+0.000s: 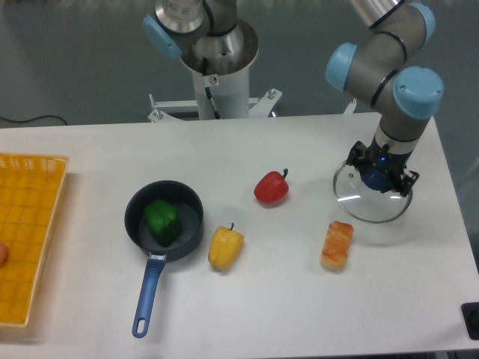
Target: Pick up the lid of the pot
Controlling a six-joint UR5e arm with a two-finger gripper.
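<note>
From where I'm standing, the round clear lid with the blue knob (376,181) is lying at the seven o'clock side of the black two-finger gripper (385,166). Its fingers are reaching around the knob; whether they're clamping it, I can't tell.

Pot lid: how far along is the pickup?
Done: no lift visible; the pot lid lies on the table. In hand: can't tell; the gripper is at the lid, its fingers around the knob. Remaining: grip, if not yet closed, and lift.
</note>
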